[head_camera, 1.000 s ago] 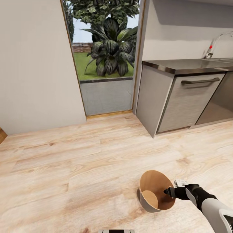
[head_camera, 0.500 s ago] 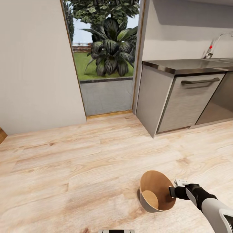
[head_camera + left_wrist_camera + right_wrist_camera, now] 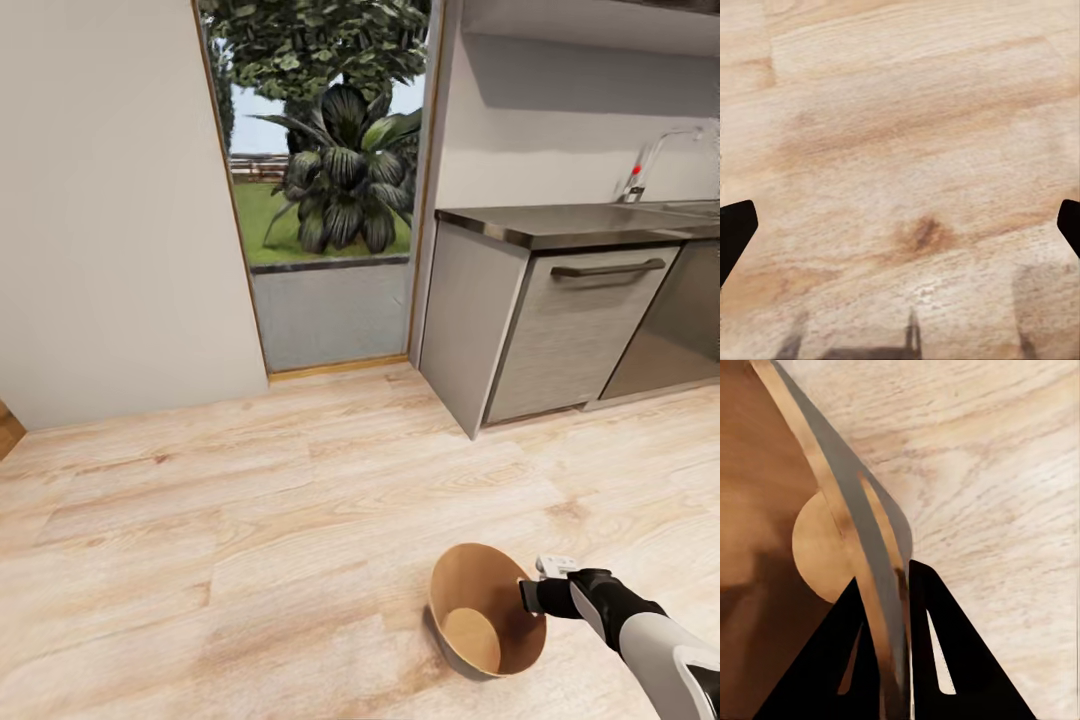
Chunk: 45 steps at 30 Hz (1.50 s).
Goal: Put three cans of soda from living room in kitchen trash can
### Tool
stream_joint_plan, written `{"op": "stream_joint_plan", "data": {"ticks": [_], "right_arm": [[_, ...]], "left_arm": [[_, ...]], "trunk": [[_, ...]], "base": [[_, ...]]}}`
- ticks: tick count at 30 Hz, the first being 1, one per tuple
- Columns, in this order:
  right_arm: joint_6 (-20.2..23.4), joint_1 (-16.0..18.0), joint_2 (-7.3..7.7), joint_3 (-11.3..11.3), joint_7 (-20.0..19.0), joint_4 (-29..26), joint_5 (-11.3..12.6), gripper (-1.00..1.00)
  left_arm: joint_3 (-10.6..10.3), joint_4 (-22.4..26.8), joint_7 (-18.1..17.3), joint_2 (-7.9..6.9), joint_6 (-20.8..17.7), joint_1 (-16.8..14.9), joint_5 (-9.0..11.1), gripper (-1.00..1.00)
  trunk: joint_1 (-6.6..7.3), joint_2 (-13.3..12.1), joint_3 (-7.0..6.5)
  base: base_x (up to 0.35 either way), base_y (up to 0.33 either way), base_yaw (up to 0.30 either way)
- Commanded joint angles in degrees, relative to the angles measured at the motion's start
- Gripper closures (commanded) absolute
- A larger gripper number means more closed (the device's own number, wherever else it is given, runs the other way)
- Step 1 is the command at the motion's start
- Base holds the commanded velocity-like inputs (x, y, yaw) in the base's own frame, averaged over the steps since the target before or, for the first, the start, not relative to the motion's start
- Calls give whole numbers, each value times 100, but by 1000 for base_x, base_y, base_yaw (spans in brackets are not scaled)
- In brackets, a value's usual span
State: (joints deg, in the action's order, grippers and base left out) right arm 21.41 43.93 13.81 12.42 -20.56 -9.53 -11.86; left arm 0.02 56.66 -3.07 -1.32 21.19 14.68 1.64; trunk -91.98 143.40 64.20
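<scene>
Right gripper (image 3: 527, 596) is clenched on the rim of the bin (image 3: 462, 583). In the right wrist view the two fingers (image 3: 840, 660) pinch the thin wall between them, one inside the brown bowl, one outside against the grey skin. The bin (image 3: 772, 510) hangs tilted from that one pinch point, mouth turned up and away from the gripper, and looks lifted off the wood floor (image 3: 250, 520), though contact with the boards cannot be ruled out. Its inside is bare: brown base disc in view, no soda cans in it or anywhere near the gripper.

Left gripper (image 3: 900, 225) is released, fingertips wide apart at the edges of its own view, nothing between them, plain floor beneath.

Kitchen counter (image 3: 570, 225) and grey cabinet front (image 3: 560, 340) stand well ahead of the right gripper; glass door (image 3: 320, 200) to the garden is further off, ahead and to the left.

Risks, as judged:
- Grip is on a thin edge at a single spot, off the bin's centre. Any jolt from the base could let the bin pivot about the pinch, or slip out and roll.
- Fingers bite close to the rim's lip, so a small slide may lose it.
- Tilted mouth means a can dropped in now might bounce out.
- With no cans in sight, the bin may end up set down away from the kitchen.
</scene>
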Motion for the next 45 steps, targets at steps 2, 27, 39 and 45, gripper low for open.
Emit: {"op": "stream_joint_plan", "data": {"ticks": [2,27,39,45], "right_arm": [[21,1,-5,50,6,-1,91,100],[-167,-10,-31,48,-68,72,116,100],[-172,-54,-82,50,-82,75,121,100],[-266,-103,-81,51,-83,76,117,100]], "left_arm": [[3,1,0,0,0,0,1,-100],[5,-49,8,9,-14,0,-27,-100],[-2,-53,0,-6,-27,0,-27,-100],[-20,-58,6,-2,-27,0,-38,-100]], "trunk": [[5,-3,-45],[360,-618,-536],[624,-1099,-752],[756,-1340,-859]], "base": [[0,0,0],[0,0,0],[0,0,0],[0,0,0]]}}
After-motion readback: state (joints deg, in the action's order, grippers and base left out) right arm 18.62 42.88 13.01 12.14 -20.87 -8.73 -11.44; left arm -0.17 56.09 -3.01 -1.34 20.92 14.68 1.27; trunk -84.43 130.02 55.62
